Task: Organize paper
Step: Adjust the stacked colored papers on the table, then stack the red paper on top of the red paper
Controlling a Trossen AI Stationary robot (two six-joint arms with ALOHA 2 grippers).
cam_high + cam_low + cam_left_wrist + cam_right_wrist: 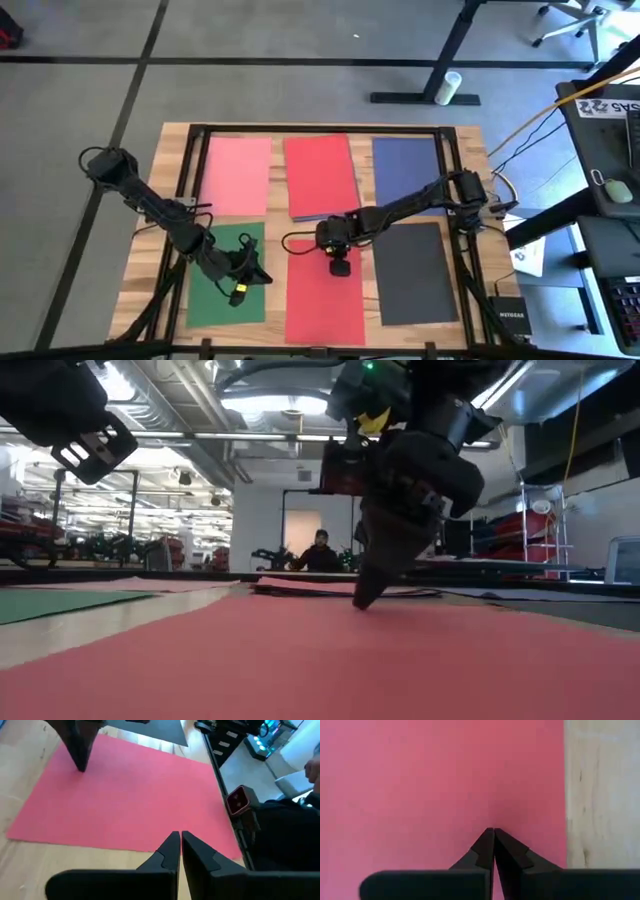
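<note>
A: Where do the sheets lie?

B: Spread over the tabletop in two rows. Along the far edge: a pink sheet towards the left corner, a red sheet in the middle resting on a blue sheet almost wholly hidden under it, a separate navy blue sheet towards the right corner. Along the near edge: a green sheet at the left, another red sheet in the middle, a dark grey sheet at the right.

A: And the arms?

B: The right gripper is at work. Its fingers are pressed together with nothing between them, and the tips stand on the near red sheet, close to that sheet's far edge. The low view shows the point meeting the paper.

A: The left one?

B: The left gripper hangs over the green sheet, beside the edge that faces the near red sheet. Its fingers are drawn together too, holding nothing, and its camera looks across the red sheet towards the other arm's tip.

A: So which step is this?

B: I judge it to be pinning or sliding the near red sheet with a fingertip, probably to bring it towards the other red one.

A: What does the next move need?

B: Steady downward pressure and a slow drag, I'd say. Thin paper may buckle or slip free, and the left arm could steady an edge.
</note>
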